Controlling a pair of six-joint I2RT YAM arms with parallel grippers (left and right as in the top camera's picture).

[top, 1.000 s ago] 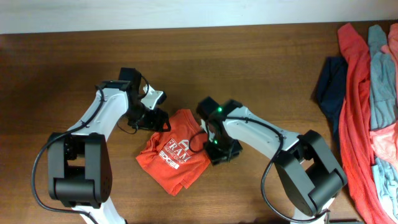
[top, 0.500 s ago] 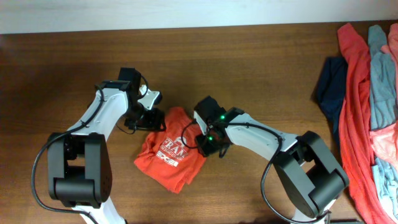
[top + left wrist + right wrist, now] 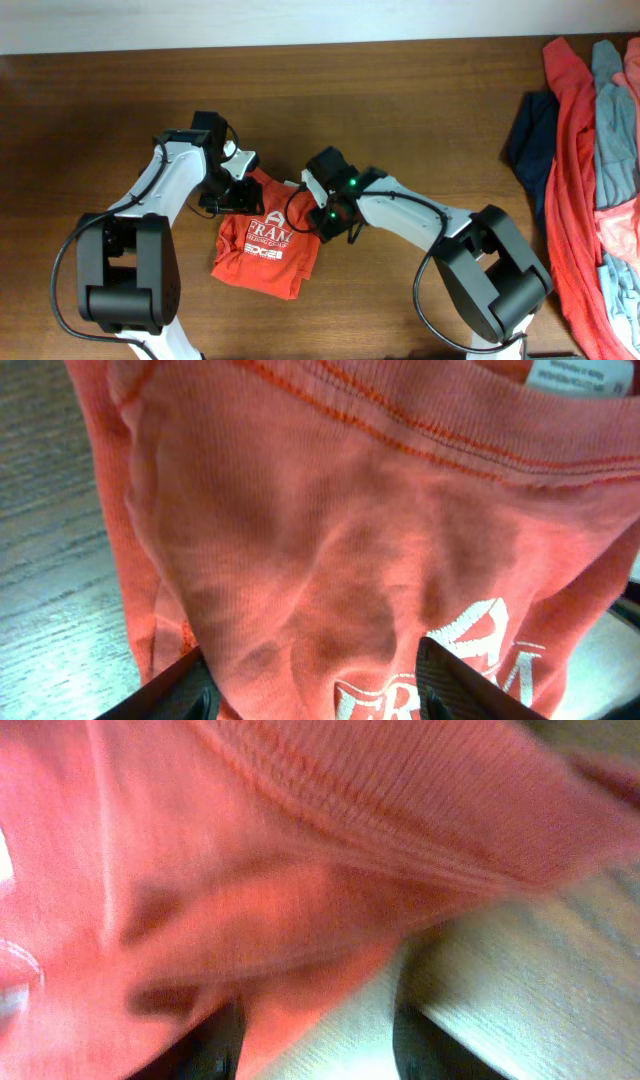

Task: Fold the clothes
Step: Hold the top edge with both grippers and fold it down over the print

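Note:
The orange-red T-shirt [image 3: 262, 243] with white lettering lies folded into a small bundle on the table between my arms. My left gripper [image 3: 232, 192] sits at its upper left edge. In the left wrist view the shirt [image 3: 340, 530] fills the frame and runs between the spread fingers [image 3: 312, 685]; the collar seam and label are at the top. My right gripper [image 3: 328, 216] is at the shirt's right edge. In the blurred right wrist view the shirt's hem [image 3: 300, 870] lies by the left finger, with bare table between the parted fingers [image 3: 318, 1035].
A pile of other clothes lies at the right edge of the table: a red garment [image 3: 570, 150], a grey-blue one [image 3: 612, 110], a navy one [image 3: 530, 130] and a pink one [image 3: 620, 235]. The brown wooden table [image 3: 400, 90] ends at a white wall behind.
The right gripper has moved up and left along the shirt's right edge. The shirt has shifted left and become more compact. The left gripper moved slightly left.

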